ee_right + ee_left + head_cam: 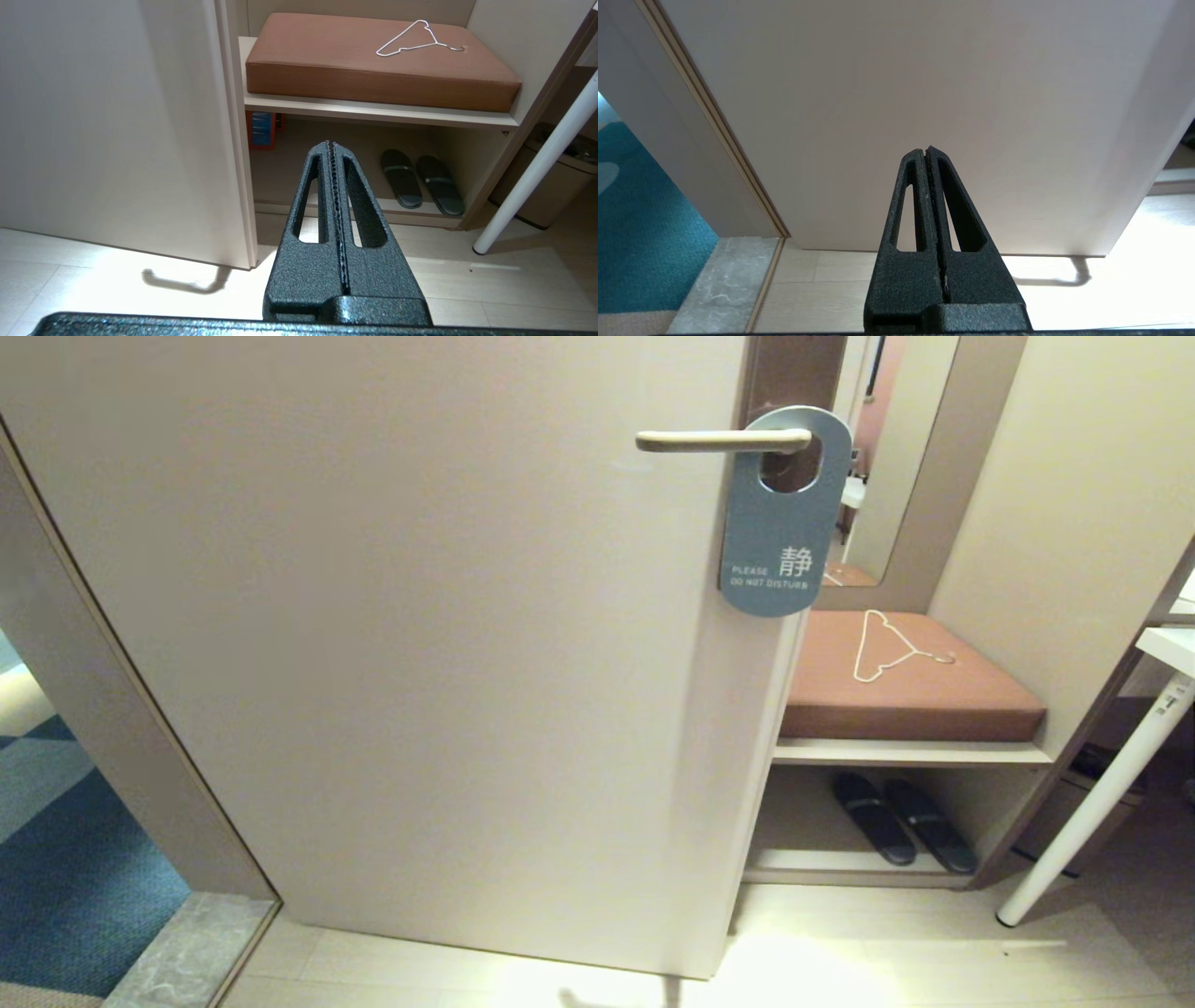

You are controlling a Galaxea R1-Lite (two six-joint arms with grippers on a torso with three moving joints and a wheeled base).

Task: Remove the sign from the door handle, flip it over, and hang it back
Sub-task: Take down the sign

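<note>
inspector: near end first. left gripper faces the foot of the door, jaws pressed together, nothing held. right gripper likewise closed and empty, aimed low at the open shelf.

assistant: and the sign?

inspector: hangs blue-grey face out on the door handle, lever through its oval hole, by the door's free edge. judged light, thin, stiff, possibly slick; pinch the lower rounded end.

assistant: containers?

inspector: the shelf beyond holds slippers below; cushion with wire hanger above.
</note>
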